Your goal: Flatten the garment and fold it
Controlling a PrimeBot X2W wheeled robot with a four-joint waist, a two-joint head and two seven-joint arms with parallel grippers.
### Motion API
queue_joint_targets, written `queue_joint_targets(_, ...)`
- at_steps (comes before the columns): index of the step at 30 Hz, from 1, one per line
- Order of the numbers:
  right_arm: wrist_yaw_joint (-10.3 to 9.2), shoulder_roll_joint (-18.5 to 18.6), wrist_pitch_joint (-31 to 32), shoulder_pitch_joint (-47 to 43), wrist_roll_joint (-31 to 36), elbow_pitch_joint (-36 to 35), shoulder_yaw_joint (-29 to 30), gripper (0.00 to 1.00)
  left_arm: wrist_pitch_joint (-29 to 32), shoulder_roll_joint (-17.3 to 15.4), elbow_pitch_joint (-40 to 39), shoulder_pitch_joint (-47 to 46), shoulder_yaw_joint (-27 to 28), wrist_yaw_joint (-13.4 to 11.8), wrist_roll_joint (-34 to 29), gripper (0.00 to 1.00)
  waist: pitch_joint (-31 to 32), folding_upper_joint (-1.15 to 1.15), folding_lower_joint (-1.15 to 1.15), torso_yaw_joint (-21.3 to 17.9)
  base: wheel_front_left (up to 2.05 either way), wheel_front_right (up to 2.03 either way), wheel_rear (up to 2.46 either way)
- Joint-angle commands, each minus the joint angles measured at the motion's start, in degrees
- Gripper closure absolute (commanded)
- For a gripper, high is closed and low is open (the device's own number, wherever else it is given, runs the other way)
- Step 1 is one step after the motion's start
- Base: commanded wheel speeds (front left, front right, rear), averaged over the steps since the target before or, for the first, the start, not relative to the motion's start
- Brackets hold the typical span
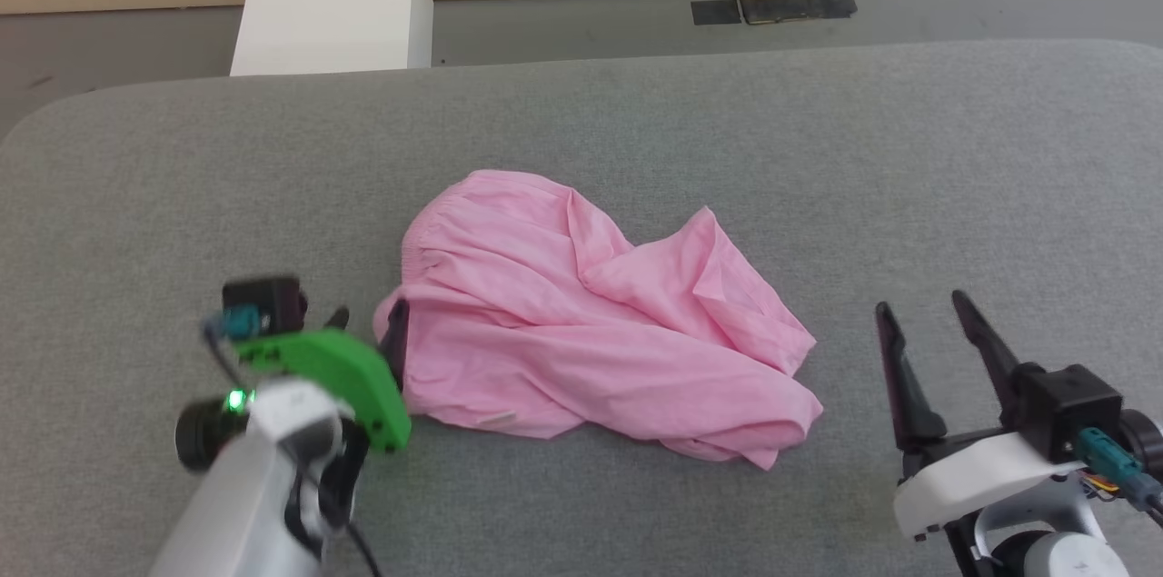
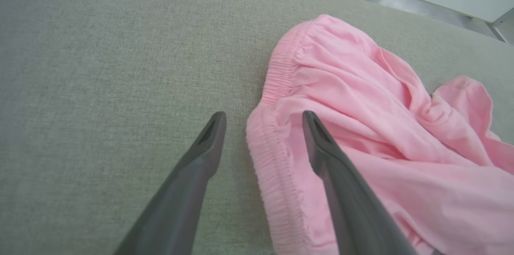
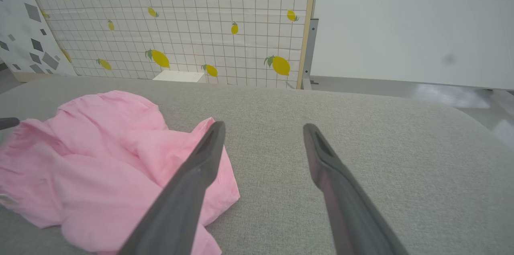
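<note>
Flattening is judged to be the step in hand, with no fold yet made. Most of the head view is taken up by a grey padded table [image 1: 636, 104]. The pink shorts [image 1: 581, 323] are found near its middle, lying in a crumpled heap with one part thrown over another toward the right.

The left gripper [image 1: 369, 321] is seen at the heap's left end, its fingers spread apart and nothing clamped. In the left wrist view the gathered waistband [image 2: 267, 158] is straddled, with one finger over the cloth and the other over bare table. Whether the cloth is touched cannot be told. The right gripper [image 1: 919, 303] is held open too, empty, off the right end of the shorts and apart from them. What may be a small white label [image 1: 500, 419] is glimpsed at the near edge.

For the next move, a closing of the right fingers on the right end of the shorts would be called for. It would need to be matched by a hold at the left end, so that the cloth can be drawn out flat. Such thin, slack fabric is likely to bunch if only one layer is pinched.
</note>
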State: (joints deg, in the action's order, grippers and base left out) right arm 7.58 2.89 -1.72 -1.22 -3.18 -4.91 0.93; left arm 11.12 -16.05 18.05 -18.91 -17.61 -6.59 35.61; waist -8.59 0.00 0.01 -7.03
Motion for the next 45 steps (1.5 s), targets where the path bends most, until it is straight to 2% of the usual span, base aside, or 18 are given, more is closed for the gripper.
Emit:
queue_joint_targets(1,-0.09,-0.02,0.92,-0.45,-0.16,0.29,-0.51,0.0,-1.79,-0.4,-1.27,2.98,0.54,0.52,1.15,0.0,0.38,0.0,-0.01,0.34,0.0,0.0,0.0)
queue_joint_targets(3,-0.09,-0.02,2.88,-1.45,0.19,0.78,-0.87,0.0,-4.85,-0.55,-3.54,6.22,1.26,0.91,1.44,0.0,0.74,0.0,-0.01,0.83,0.0,0.0,0.0)
queue_joint_targets(5,-0.09,-0.02,6.85,-3.14,0.69,1.84,-1.04,0.0,-11.29,0.08,-7.05,10.33,2.7,1.56,1.73,0.0,1.07,0.0,-0.01,1.98,0.0,0.0,0.0)
queue_joint_targets(11,-0.09,-0.02,13.41,-3.48,1.02,4.83,-1.79,0.0,-22.91,1.65,-9.58,13.16,3.51,2.39,-0.9,0.0,0.94,0.0,-0.01,4.93,0.0,0.0,0.0)
queue_joint_targets(21,-0.09,-0.02,22.96,2.64,2.7,15.45,-2.98,0.0,-25.87,4.67,-9.24,11.25,3.78,3.68,-3.81,0.0,-1.06,0.0,-0.01,8.19,0.0,0.0,0.0)
queue_joint_targets(22,-0.09,-0.02,24.48,3.07,2.76,16.51,-3.19,0.12,-25.91,4.81,-9.01,11.0,3.71,3.88,-3.94,0.0,-1.27,0.0,-0.01,8.45,0.0,0.0,0.0)
queue_joint_targets(23,-0.09,-0.02,25.87,3.65,2.73,17.35,-3.02,0.7,-25.94,5.07,-8.76,10.7,3.73,4.07,-3.97,0.0,-1.54,0.0,-0.01,8.71,0.0,0.0,0.0)
queue_joint_targets(24,-0.09,-0.02,26.98,4.01,2.9,17.86,-3.21,1.0,-25.96,5.22,-8.53,10.48,3.71,4.21,-4.04,0.0,-1.72,0.0,-0.01,8.88,0.0,0.0,0.0)
queue_joint_targets(28,-0.09,-0.02,27.95,5.64,5.19,17.0,-0.44,1.0,-26.02,5.73,-7.53,9.7,3.56,4.79,-4.34,0.0,-2.21,0.0,-0.01,9.35,0.0,0.0,0.0)
queue_joint_targets(34,-0.09,0.47,24.37,11.29,12.14,13.64,6.34,1.0,-26.07,6.29,-6.62,8.73,3.44,5.53,-4.61,0.0,-2.56,0.0,-0.01,9.38,0.0,0.0,0.0)
queue_joint_targets(39,-0.09,1.52,20.9,16.65,15.41,15.18,9.17,1.0,-26.08,6.71,-5.68,7.94,2.89,6.21,-4.72,0.0,-2.43,0.0,-0.01,9.38,0.0,0.0,0.0)
queue_joint_targets(40,-0.09,1.57,20.08,17.19,15.57,15.89,9.36,0.67,-26.01,6.75,-5.35,7.83,2.58,6.46,-4.73,0.0,-2.25,0.0,-0.01,9.47,0.0,0.0,0.0)
queue_joint_targets(41,-0.09,1.51,19.63,17.41,15.37,16.5,9.77,0.0,-25.94,6.81,-5.07,7.77,2.34,6.64,-4.7,0.0,-2.01,0.0,-0.01,9.58,0.0,0.0,0.0)
queue_joint_targets(45,-0.09,0.92,16.37,15.96,13.59,16.62,10.64,0.0,-25.17,6.62,-4.19,8.2,1.1,7.44,-4.78,0.0,-0.47,0.0,-0.01,9.76,0.0,0.0,0.0)
